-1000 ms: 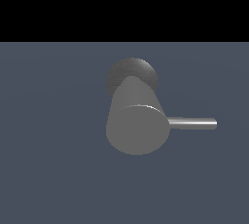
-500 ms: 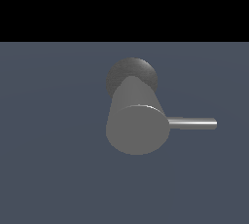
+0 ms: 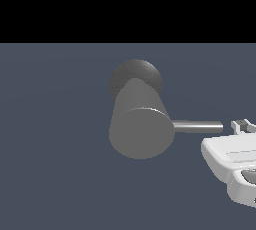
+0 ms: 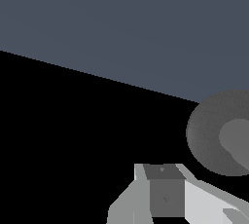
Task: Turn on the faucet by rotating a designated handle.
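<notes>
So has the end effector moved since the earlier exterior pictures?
Yes. The end effector has come in from the exterior view's right and now sits just beyond the handle tip; the faucet is unchanged.

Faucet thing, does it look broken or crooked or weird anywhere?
No, nothing stands out. The faucet looks whole, and its handle sticks straight out toward the exterior view's right, not bent. The gripper is just past the handle's tip, apparently not touching it.

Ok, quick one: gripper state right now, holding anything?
Gripper: cannot tell open or closed; it holds nothing and sits just off the tip of the handle.
</notes>
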### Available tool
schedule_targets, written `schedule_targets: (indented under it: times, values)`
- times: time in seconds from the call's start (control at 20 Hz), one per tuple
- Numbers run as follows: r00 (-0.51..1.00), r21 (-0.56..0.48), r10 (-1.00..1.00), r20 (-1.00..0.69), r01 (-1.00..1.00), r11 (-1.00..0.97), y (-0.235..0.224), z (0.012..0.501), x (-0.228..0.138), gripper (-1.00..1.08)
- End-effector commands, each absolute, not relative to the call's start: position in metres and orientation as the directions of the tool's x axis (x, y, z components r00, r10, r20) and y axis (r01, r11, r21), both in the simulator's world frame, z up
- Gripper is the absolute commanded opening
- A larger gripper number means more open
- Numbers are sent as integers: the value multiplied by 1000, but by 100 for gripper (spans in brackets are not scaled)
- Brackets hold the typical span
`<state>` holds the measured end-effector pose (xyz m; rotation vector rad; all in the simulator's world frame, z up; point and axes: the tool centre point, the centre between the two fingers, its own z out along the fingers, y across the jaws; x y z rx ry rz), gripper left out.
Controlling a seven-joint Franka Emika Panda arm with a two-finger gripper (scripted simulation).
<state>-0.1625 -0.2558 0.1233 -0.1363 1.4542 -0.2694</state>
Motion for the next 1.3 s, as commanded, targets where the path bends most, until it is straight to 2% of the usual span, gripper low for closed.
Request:
schedule_targets:
  times: [0.0,0.5,1.25]
  values:
    - [60,-193,-197,-978,66,979,-234,103,-163,-100]
    - [-8,-66,-66,-998,-4,998,-184,69,-166,-100]
    - [0,-10,-10,-1000,9,1000,-184,77,-163,-100]
